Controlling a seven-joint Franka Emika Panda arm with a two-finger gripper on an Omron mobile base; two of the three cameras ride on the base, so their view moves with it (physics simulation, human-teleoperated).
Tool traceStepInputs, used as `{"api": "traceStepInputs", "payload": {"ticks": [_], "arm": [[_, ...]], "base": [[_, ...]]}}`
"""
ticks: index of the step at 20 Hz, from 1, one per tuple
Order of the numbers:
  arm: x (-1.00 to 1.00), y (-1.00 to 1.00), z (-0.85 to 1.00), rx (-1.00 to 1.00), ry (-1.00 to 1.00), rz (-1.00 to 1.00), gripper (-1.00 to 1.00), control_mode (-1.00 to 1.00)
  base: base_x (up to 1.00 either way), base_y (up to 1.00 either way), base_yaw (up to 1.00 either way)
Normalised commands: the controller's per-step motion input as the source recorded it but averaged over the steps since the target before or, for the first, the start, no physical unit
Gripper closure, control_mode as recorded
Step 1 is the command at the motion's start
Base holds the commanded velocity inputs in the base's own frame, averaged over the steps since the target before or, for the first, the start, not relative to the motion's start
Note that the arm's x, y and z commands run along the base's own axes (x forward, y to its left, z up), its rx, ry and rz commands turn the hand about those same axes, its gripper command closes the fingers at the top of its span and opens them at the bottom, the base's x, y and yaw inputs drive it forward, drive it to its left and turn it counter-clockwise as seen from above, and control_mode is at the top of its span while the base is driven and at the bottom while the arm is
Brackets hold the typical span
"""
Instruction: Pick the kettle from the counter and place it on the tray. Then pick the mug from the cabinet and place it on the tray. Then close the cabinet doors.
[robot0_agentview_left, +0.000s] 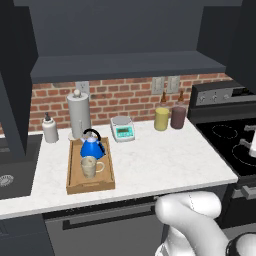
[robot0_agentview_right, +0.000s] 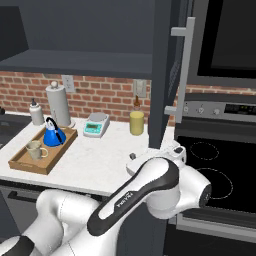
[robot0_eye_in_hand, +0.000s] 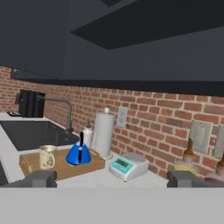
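While the left base view looks down on the counter (robot0_agentview_left: 150, 165), the tray (robot0_agentview_left: 73, 175) lies near its left end, close to the front edge, with the kettle (robot0_agentview_left: 92, 147) on its rear half and the mug (robot0_agentview_left: 90, 167) just in front of it on the same tray. Behind the tray, a paper-towel holder (robot0_agentview_left: 79, 116) and a soap bottle (robot0_agentview_left: 49, 128) stand by the brick wall; a kitchen scale (robot0_agentview_left: 123, 128), a yellow jar (robot0_agentview_left: 161, 118) and a dark-red jar (robot0_agentview_left: 178, 116) line the back edge toward the stove (robot0_agentview_left: 235, 150). A broad stretch of counter right of the tray is bare. Above it, the cabinet (robot0_agentview_left: 125, 65) stands open.

From the right base view, one cabinet door (robot0_agentview_right: 167, 75) hangs open edge-on above the counter's right end, its silver bar handle (robot0_agentview_right: 186, 65) facing the stove. The writing on the arm reads FRANKA.

Looking along the hand view, the gripper (robot0_eye_in_hand: 111, 179) has its fingers spread wide, holding nothing, well apart from the tray. The sink (robot0_eye_in_hand: 35, 133) with its faucet (robot0_eye_in_hand: 65, 111) lies beyond the tray.
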Motion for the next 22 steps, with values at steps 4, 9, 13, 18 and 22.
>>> {"api": "traceStepInputs", "payload": {"ticks": [4,9,13,18,22], "arm": [[0.0,-0.4,-0.24,0.01,0.0,0.0,-1.0,-1.0],[0.0,-0.4,0.08,0.09,-0.04,0.03,-1.0,-1.0],[0.0,-0.52,0.33,0.1,-0.14,0.02,-1.0,-1.0],[0.0,-0.47,0.4,0.08,-0.16,0.01,-1.0,-1.0],[0.0,-0.36,0.4,0.05,-0.14,0.0,-1.0,-1.0]], "base": [[0.0,0.0,0.0],[0.0,0.0,0.0],[0.0,0.0,0.0],[0.0,0.0,0.0],[0.0,0.0,0.0]]}}
